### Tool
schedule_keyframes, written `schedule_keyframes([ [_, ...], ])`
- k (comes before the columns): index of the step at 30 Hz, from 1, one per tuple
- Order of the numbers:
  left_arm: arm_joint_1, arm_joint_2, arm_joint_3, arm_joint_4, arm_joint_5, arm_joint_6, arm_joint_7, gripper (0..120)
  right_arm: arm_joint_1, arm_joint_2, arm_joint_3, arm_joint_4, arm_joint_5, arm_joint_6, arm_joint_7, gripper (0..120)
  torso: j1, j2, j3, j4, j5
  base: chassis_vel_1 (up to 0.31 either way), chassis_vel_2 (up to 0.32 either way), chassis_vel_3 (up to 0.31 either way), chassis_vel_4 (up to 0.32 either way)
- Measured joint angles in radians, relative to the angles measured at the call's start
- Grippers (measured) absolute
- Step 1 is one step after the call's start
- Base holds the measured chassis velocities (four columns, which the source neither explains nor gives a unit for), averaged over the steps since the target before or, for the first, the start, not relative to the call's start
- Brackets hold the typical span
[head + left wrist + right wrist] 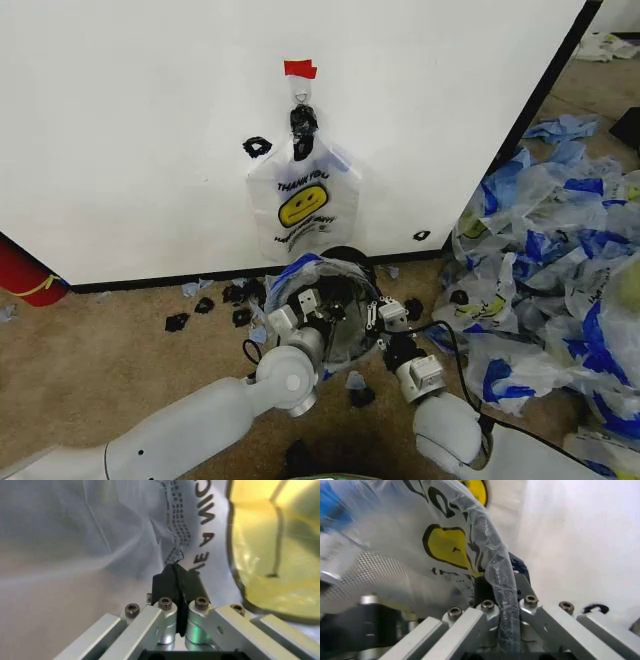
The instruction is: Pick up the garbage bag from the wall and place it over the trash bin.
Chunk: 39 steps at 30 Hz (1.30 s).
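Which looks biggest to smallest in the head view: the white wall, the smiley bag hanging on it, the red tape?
1. The wall, by far the largest.
2. The hanging garbage bag.
3. The red tape above it, the smallest.
All three sit at the same distance, so the order is safe.

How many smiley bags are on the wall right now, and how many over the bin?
2 in play: one garbage bag hangs on the wall below the red tape; another is stretched over the trash bin, pinched by right gripper. Loose bags pile rightward.
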Motion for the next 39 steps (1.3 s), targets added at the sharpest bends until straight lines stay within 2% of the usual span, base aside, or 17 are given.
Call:
schedule_keyframes([
  [8, 0.004, -0.011, 0.005, -0.009, 0.001, 0.000, -0.006, 0, 0.004, 0.005, 0.009, -0.014, 0.002, -0.014, 0.012, 0, 0.000, 0.000, 0.000, 0.0000, 0.0000, 0.000, 0.000, 0.000, 0.000],
  [13, 0.004, 0.008, -0.001, -0.020, 0.007, 0.000, -0.006, 0, -0.010, -0.010, 0.023, -0.007, 0.000, -0.014, 0.011, 0, 0.000, 0.000, 0.000, -0.0002, -0.0001, 0.000, 0.000, 0.000, 0.000],
  [29, 0.034, 0.145, -0.061, -0.125, 0.011, 0.013, -0.012, 0, 0.006, 0.014, 0.033, -0.053, -0.003, -0.011, 0.011, 0, 0.000, 0.000, 0.000, 0.0000, -0.0002, 0.000, 0.000, 0.000, 0.000],
  [39, 0.048, 0.175, -0.094, -0.151, 0.008, 0.014, -0.011, 0, 0.007, 0.017, 0.033, -0.066, -0.003, -0.012, 0.010, 0, 0.000, 0.000, 0.000, -0.0001, -0.0002, 0.000, 0.000, 0.000, 0.000],
])
